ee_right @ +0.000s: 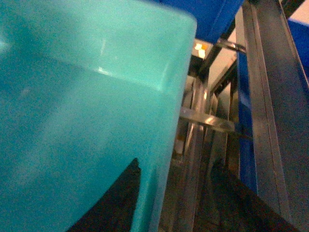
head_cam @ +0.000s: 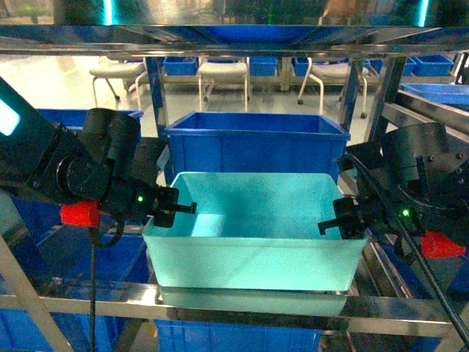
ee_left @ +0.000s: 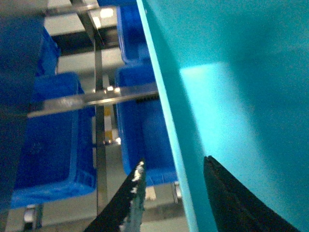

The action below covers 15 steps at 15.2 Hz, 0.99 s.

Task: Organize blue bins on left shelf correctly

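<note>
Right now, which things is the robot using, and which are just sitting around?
Using: turquoise bin, steel shelf, left gripper, right gripper.

Sitting around: dark blue crate behind the bin, white chairs far back.

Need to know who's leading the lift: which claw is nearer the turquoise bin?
Neither: both straddle its walls. Left claw is on the turquoise bin at its left rim; right claw is on its right rim.

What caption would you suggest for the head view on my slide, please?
Left gripper and right gripper straddle the side walls of a turquoise bin on the steel shelf.
</note>
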Tool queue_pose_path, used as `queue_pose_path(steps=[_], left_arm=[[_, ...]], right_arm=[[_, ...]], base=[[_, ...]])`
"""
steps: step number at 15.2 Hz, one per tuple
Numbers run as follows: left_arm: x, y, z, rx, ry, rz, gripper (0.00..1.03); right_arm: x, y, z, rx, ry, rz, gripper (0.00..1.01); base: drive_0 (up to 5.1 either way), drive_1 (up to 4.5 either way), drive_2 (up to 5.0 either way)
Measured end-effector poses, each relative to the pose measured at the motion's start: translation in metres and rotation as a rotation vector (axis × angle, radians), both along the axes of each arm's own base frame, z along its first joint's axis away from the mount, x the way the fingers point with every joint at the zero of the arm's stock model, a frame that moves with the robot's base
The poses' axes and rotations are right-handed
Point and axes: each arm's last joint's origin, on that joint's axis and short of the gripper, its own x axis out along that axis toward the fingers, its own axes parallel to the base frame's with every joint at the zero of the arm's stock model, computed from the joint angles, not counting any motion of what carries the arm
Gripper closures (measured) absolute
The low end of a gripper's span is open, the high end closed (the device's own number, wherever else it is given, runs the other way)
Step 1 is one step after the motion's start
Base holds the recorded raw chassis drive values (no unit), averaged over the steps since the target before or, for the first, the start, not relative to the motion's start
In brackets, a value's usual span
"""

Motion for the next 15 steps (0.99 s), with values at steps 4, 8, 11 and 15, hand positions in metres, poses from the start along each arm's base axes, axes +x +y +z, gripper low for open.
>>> queue_pose_path(steps=[4, 8, 11, 15], left_arm=[[-0.007, 0.001, 0.001, -0.009, -0.027, 0.002, 0.56], [-0.020, 0.003, 0.011, -0.045, -0.087, -0.003, 0.40], [-0.037, 0.002, 0.063, -0.147, -0.277, 0.003, 0.04], [-0.095, 0.001, 0.098, -0.202, -0.260, 0.008, 0.05]], right_arm=[[-0.002, 0.000, 0.001, 0.019, -0.052, 0.014, 0.48], [-0.007, -0.004, 0.005, 0.045, -0.152, 0.020, 0.32], [-0.017, -0.004, 0.030, 0.132, -0.322, 0.047, 0.01], [-0.057, 0.000, 0.055, 0.215, -0.406, 0.098, 0.03]], base=[[0.0, 0.00, 0.0], [0.0, 0.00, 0.0], [0.0, 0.00, 0.0], [0.0, 0.00, 0.0]])
